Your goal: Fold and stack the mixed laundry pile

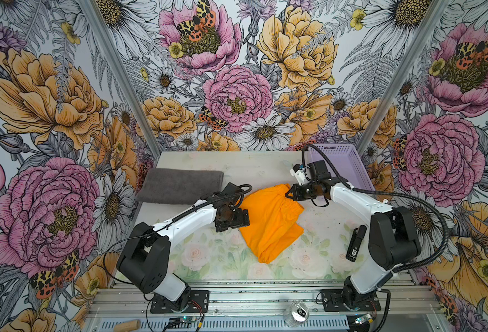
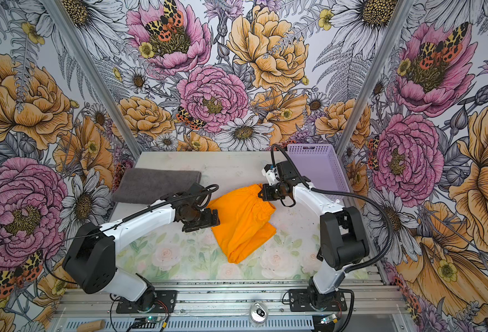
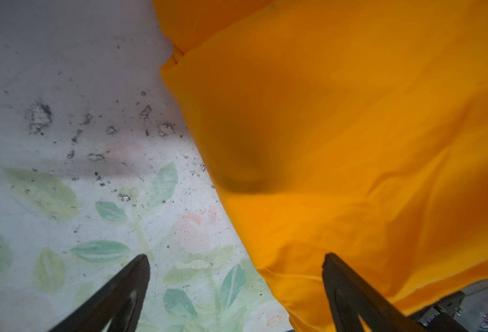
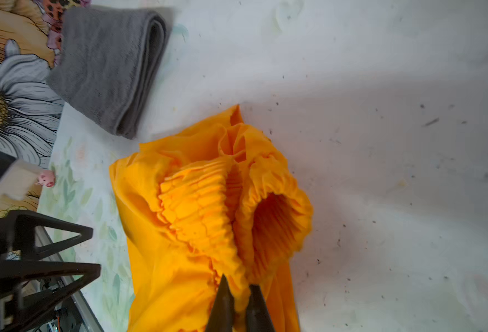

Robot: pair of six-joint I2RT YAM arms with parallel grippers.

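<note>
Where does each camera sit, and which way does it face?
Top views: overhead, above the arm bases, looking down at table, left arm, right arm, towel, shorts, basket.
Left wrist: faces down past the open left hand at the shorts' edge.
Right wrist: faces along the right hand, shut on the shorts' waistband.
Shared: all views show the shorts.
</note>
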